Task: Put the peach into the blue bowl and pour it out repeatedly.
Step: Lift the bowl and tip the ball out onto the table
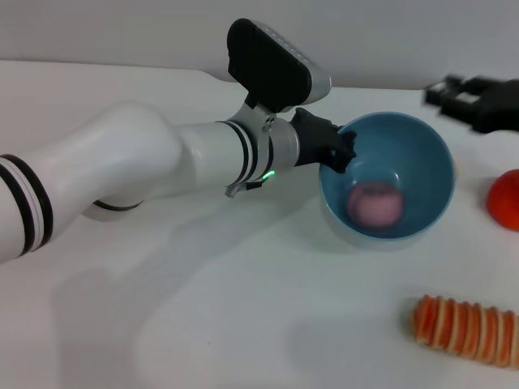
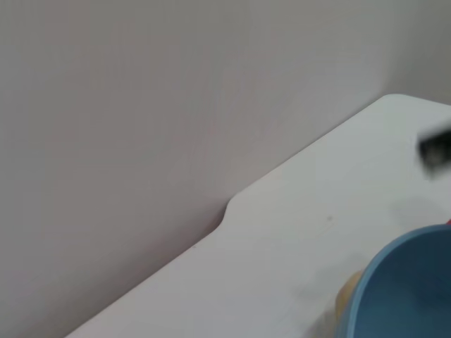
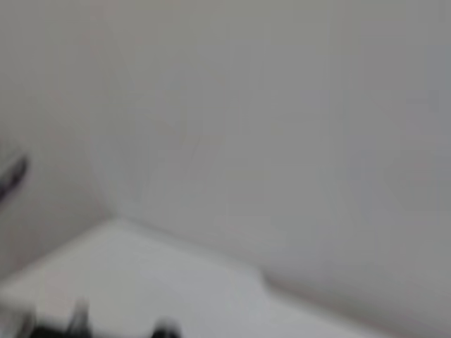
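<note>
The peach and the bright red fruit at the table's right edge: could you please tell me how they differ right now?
The peach is pale pink-mauve; the red fruit is bright red. The peach lies inside the blue bowl, which the left gripper holds by the rim, tilted; the red fruit sits on the bare white table, apart from the bowl. The peach shows whole; the red fruit is cut off by the head view's edge. Both look round.

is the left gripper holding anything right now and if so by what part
Yes: the left gripper holds the blue bowl by its rim, on the robot's left side, with the peach inside.
</note>
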`<state>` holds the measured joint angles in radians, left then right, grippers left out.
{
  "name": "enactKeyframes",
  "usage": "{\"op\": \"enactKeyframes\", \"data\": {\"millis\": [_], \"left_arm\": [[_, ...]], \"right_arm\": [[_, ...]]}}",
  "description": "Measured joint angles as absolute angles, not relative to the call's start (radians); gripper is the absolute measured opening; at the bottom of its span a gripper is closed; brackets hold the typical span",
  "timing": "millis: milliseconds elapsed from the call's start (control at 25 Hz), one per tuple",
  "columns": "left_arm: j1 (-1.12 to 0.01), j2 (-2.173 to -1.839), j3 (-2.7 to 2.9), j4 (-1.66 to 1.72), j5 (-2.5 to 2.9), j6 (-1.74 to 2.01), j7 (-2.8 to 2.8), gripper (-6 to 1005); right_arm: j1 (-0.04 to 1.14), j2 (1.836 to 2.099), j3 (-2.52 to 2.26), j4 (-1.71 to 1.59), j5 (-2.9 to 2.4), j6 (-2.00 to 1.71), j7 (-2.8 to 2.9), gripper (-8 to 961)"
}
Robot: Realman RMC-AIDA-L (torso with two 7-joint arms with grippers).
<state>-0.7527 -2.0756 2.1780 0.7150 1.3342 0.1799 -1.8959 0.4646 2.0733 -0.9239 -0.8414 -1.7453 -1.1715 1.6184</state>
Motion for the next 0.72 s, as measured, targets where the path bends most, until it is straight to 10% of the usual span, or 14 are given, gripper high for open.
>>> {"op": "enactKeyframes", "data": {"millis": [720], "left_arm": [[-0.815, -2.077, 2.179, 0.719, 1.516, 0.076, -1.882, -2]], "right_arm": [[0.242, 2.07, -0.536, -0.342, -1.359, -1.258, 0.899, 466]]}}
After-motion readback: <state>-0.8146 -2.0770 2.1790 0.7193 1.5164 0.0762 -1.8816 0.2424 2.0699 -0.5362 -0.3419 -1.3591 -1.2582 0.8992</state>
